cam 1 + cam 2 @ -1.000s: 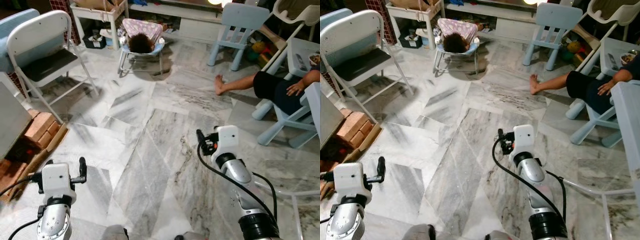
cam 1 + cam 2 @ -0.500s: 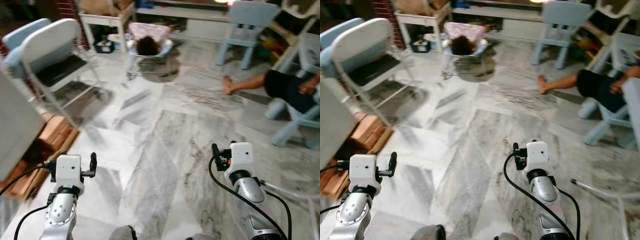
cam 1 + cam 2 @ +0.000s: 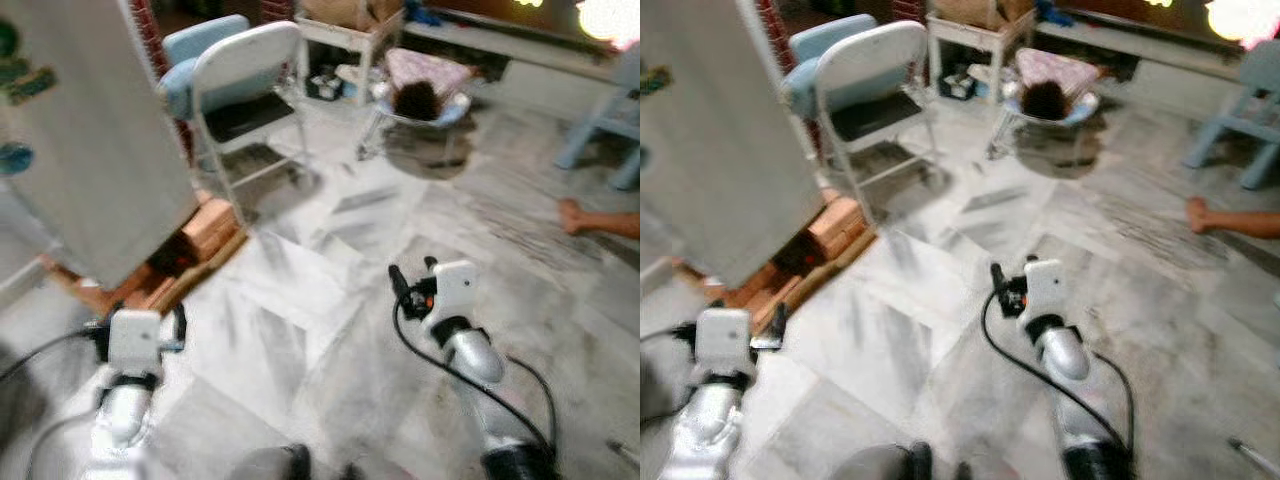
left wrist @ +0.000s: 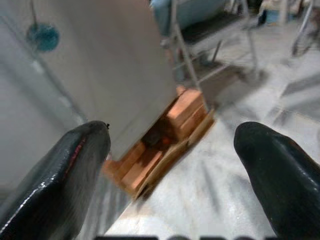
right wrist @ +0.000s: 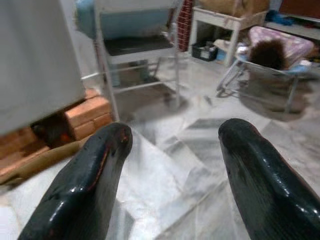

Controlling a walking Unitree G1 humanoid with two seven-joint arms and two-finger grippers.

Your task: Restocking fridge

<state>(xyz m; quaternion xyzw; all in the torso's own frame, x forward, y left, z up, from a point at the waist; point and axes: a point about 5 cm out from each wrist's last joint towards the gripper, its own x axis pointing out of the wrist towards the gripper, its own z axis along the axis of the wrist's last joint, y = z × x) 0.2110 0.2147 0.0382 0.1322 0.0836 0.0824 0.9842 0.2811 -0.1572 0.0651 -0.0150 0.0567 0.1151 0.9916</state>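
- Now the whole scene is being swept sideways compared with a moment ago: the camera is being turned leftward (the blur points to walking), so nothing on the floor is being taken as moved.
- A tall pale slab, judged to be the fridge (image 3: pixel 95 150), is being brought much further into view; it is being seen propped on bricks (image 3: pixel 205 225) over a wooden board.
- Ahead of the left gripper (image 4: pixel 175 180), beyond its spread fingers (image 4: pixel 65 170), the fridge's base and the bricks are being framed; nothing is being held between them.
- The right gripper (image 5: pixel 172 175) is likewise being carried released and empty, with a folding chair (image 5: pixel 137 45) and a baby bouncer (image 5: pixel 272 55) lying well beyond its fingertips.
- A person's bare foot (image 3: pixel 575 215) is being left far off on the right gripper's side.
- No item for restocking is being carried, so the task is being judged as barely begun: the approach to the fridge is being made, and its door is not yet being reached.
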